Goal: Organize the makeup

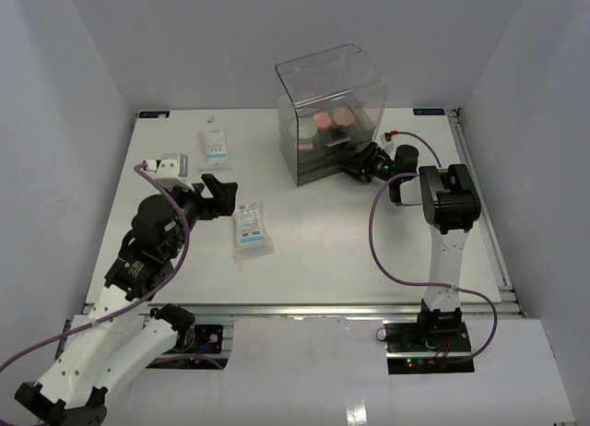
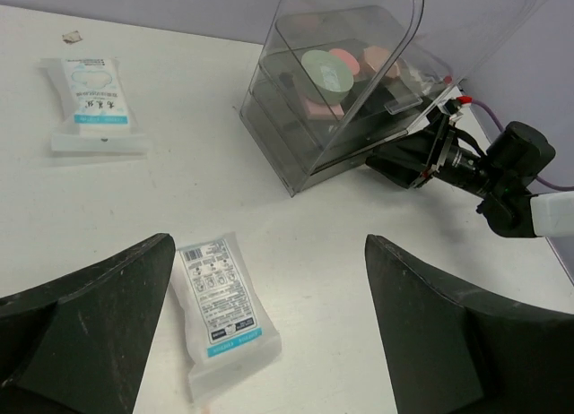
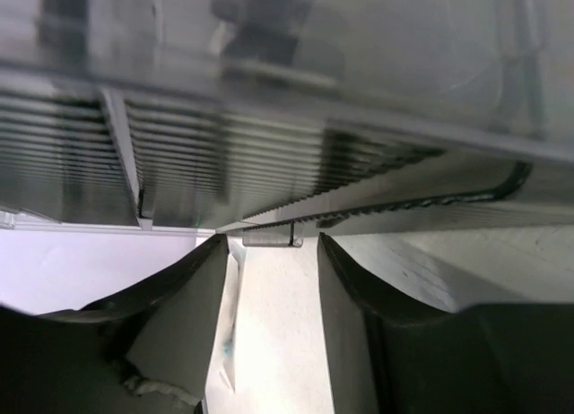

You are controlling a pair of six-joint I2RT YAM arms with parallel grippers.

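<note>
Two arms; we note near to far. Left gripper (image 1: 224, 195) spread wide, empty, above table (image 1: 332, 246). Near sachet (image 1: 251, 229) lies flat just beside it, untouched. Second sachet (image 1: 216, 146) farther back, well apart from first. Right gripper (image 1: 358, 165) at lower front of clear box (image 1: 332, 71), fingers parted narrowly around small clear tab (image 3: 272, 239); contact we cannot tell. Pink compact (image 1: 324, 120) and beige compact (image 1: 344, 116) side by side inside box.
</note>
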